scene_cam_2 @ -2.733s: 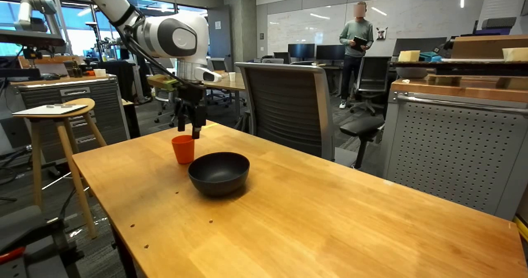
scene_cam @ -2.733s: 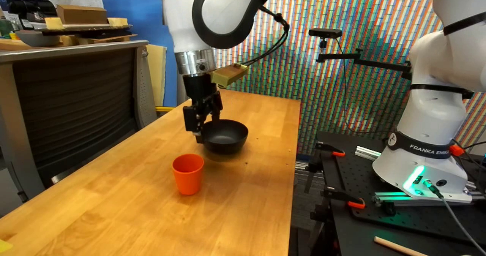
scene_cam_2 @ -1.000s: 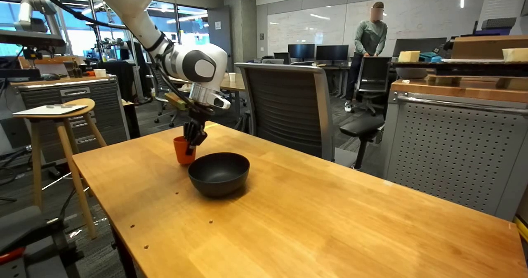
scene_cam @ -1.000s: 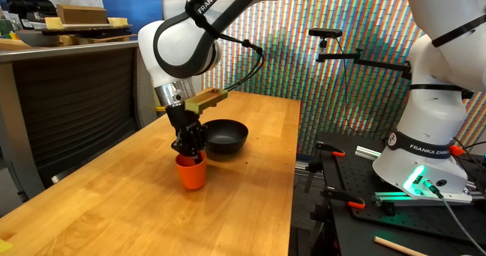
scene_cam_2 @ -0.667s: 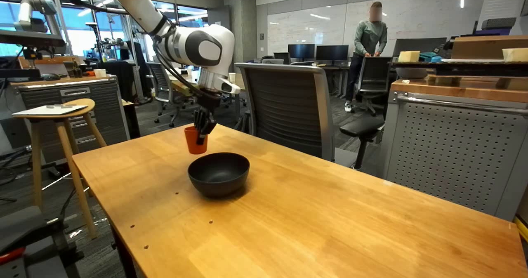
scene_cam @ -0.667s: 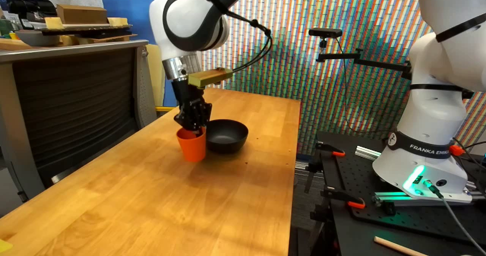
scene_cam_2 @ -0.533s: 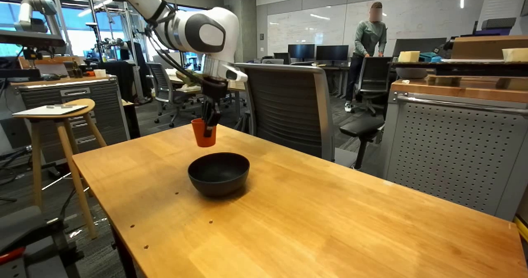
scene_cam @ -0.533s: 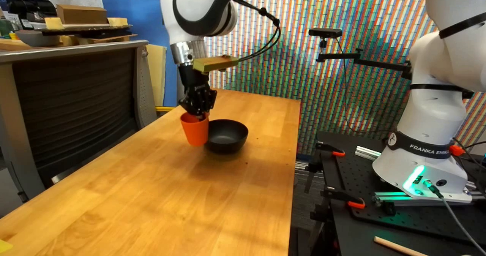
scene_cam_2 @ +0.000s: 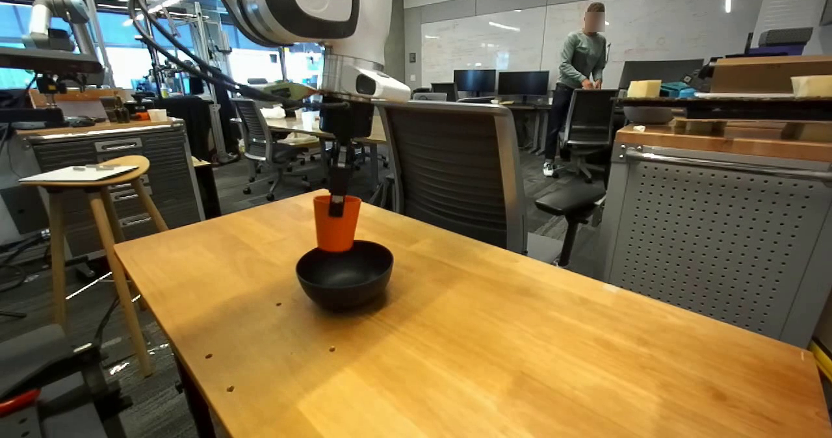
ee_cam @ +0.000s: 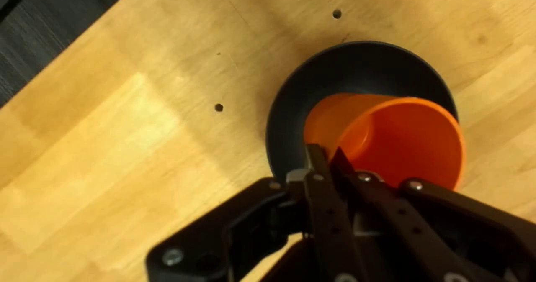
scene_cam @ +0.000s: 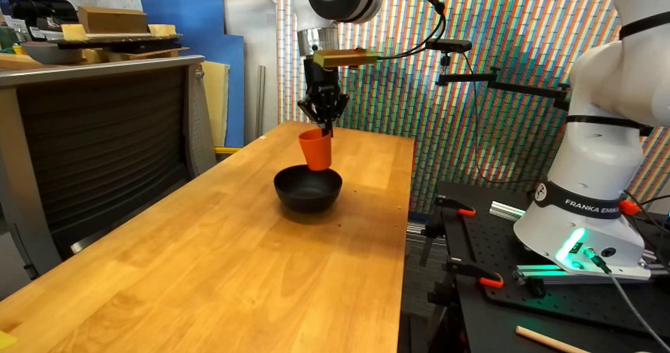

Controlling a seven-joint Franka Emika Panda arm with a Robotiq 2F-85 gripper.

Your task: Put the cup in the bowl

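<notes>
the orange-red cup (scene_cam: 316, 153) was held over the black bowl (ee_cam: 356, 70), mouth up and, in an exterior view, tilted a little. in both exterior views its base covered part of the bowl's far rim; whether cup and bowl touched i could not see. my gripper (ee_cam: 327, 154) was closed to a narrow pinch on the cup's wall, one fingertip inside the mouth and one outside. the bowl sat upright on the wooden table (scene_cam: 225, 269), where small dark holes (ee_cam: 219, 107) showed in the wood nearby. an office chair (scene_cam_2: 448, 171) stood beside the table, and my arm's white base (scene_cam: 557, 227) sat on a dark bench (scene_cam: 489, 324), a green light (scene_cam: 569, 244) lit on it. farther off, a person (scene_cam_2: 580, 64) stood before a whiteboard (scene_cam_2: 484, 45).
</notes>
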